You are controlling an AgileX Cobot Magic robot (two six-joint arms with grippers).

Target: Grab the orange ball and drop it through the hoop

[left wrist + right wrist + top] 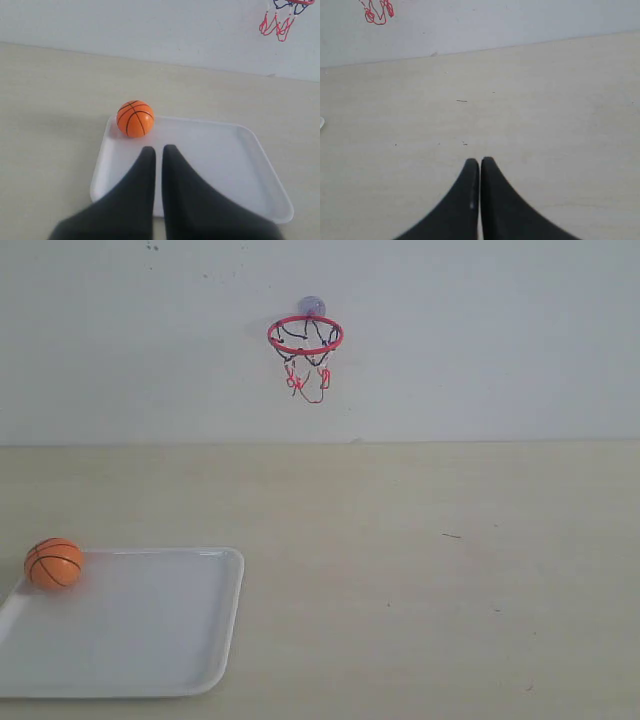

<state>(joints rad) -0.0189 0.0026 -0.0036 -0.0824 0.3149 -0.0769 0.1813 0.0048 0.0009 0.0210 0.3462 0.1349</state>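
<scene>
The orange ball [54, 563] [135, 118] rests in a far corner of the white tray [190, 640] [215, 165], at the left of the table. The hoop [305, 336] hangs on the back wall by its bluish suction cup [311, 306]; only the net's lower loops [277, 22] [378, 12] show in the right wrist view. My left gripper [159, 149] is shut and empty, hovering over the tray a little short of the ball. My right gripper [480, 161] is shut over bare table. Neither arm appears in the exterior view.
The pale tabletop [430, 570] runs back to a plain white wall [480, 340]. A few small dark specks [452, 535] mark the table's right half. The tray's rim stands slightly raised around the ball.
</scene>
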